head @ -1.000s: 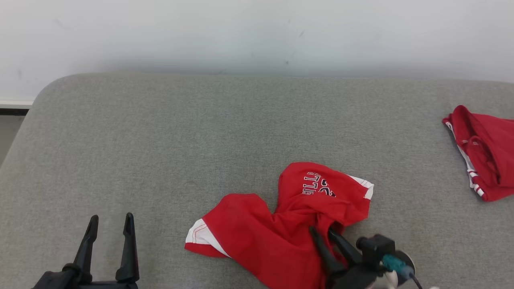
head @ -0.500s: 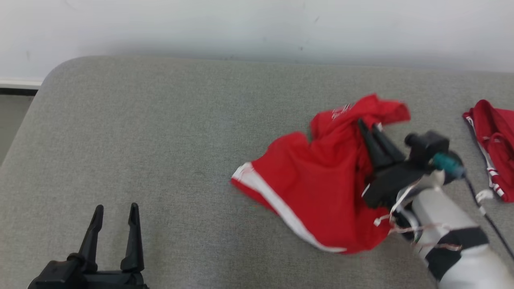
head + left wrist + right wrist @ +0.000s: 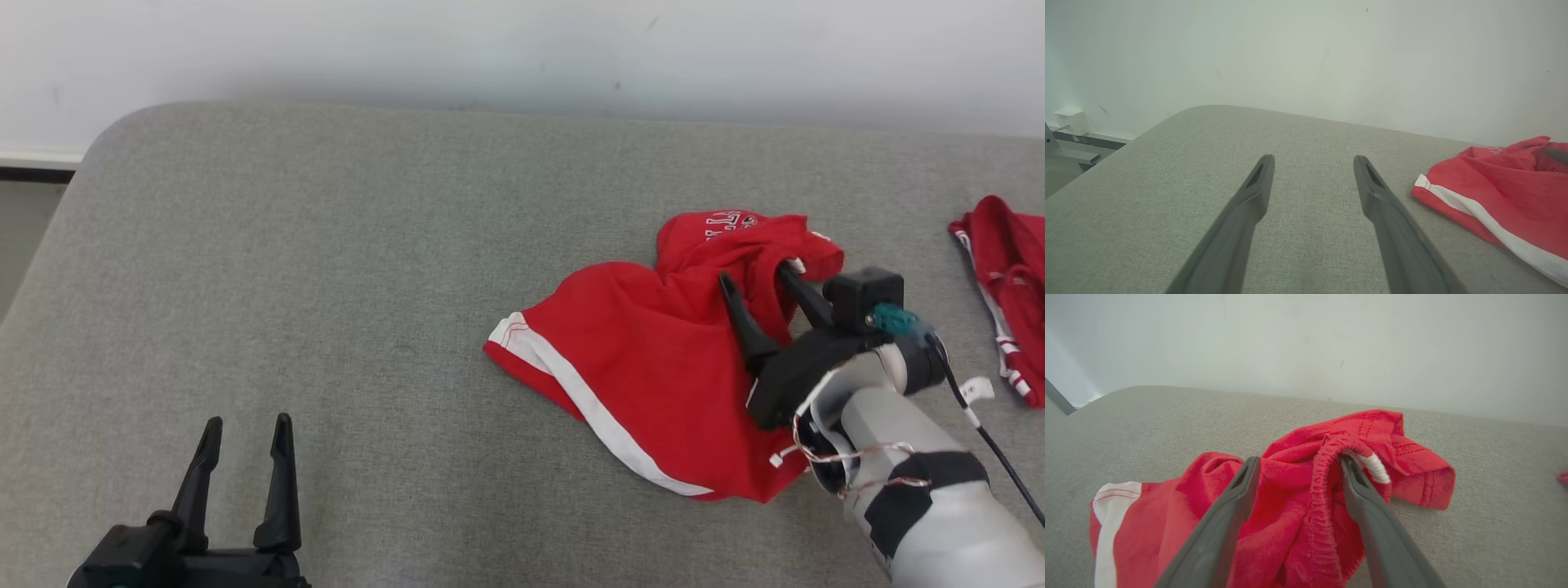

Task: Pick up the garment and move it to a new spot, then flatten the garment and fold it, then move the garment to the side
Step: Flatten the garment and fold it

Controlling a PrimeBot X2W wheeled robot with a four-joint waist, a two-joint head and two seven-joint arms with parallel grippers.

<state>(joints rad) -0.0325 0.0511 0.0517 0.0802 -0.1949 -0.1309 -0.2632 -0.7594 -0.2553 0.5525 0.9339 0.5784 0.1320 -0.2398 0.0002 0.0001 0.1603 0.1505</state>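
1. The right gripper is seen with its two long dark fingers spread wide; nothing is clamped between them.
2. The red garment is found directly under and between those fingers, lying crumpled on the grey woven cushion.
3. A gathered, ribbed elastic waistband is arched up between the fingers, and its loop is draped over the tip of one finger.
4. A short white ribbed piece is seen beside that same fingertip; what it is cannot be told.
5. A soft, matte cloth is shown, with a white stripe along the hem on the side of the garment away from the fingertips.
6. White lettering is printed on the fold just beyond the fingertips.
7. The left gripper is held fully open above bare cushion, well apart from the garment, with nothing in it.
8. A second red cloth is bunched at the cushion's edge, on the right gripper's outer side.
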